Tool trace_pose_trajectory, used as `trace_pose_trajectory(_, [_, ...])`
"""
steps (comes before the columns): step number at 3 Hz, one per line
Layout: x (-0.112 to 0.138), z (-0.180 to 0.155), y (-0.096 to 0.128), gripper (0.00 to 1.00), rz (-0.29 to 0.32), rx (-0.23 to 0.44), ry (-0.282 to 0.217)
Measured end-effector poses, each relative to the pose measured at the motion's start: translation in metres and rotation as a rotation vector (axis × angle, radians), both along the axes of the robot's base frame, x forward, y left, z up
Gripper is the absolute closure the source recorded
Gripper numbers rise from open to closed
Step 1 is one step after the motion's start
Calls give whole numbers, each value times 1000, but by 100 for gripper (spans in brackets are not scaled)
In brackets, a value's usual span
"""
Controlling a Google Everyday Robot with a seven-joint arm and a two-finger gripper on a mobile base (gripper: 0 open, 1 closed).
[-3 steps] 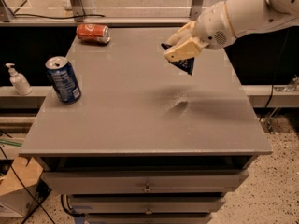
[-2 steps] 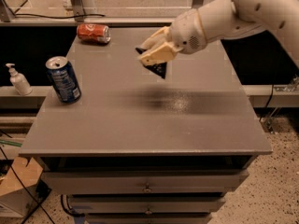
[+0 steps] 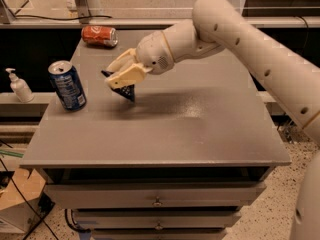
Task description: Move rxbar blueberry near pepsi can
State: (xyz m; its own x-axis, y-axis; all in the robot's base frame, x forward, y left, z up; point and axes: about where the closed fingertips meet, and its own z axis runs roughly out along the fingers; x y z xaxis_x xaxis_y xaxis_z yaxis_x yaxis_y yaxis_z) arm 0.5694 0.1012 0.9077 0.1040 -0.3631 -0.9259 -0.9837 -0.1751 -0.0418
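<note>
The pepsi can [image 3: 67, 85], blue with white print and a silver top, stands upright at the left of the grey table [image 3: 165, 129]. My gripper [image 3: 121, 75] is a short way to the right of the can, starting to open around the rxbar blueberry [image 3: 124, 91]. The dark navy wrapper hangs from the fingers, its lower tip at or just above the tabletop. Most of the bar is hidden by the cream fingers [image 3: 125, 77].
An orange-red can [image 3: 100, 36] lies on its side at the back left of the table. A white pump bottle [image 3: 19, 86] stands on a ledge left of the table. Drawers sit under the tabletop.
My gripper has carried the bar leftward and downward across the table, from the right-centre to close beside the pepsi can.
</note>
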Motion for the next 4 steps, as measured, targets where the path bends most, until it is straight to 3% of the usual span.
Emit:
trace_pose_trajectory(2, [-10, -29, 44, 36, 93, 24, 70])
trace_pose_trajectory(3, [-11, -34, 49, 13, 94, 37, 81])
trace_pose_trajectory(4, [-12, -34, 51, 0, 98, 36, 82])
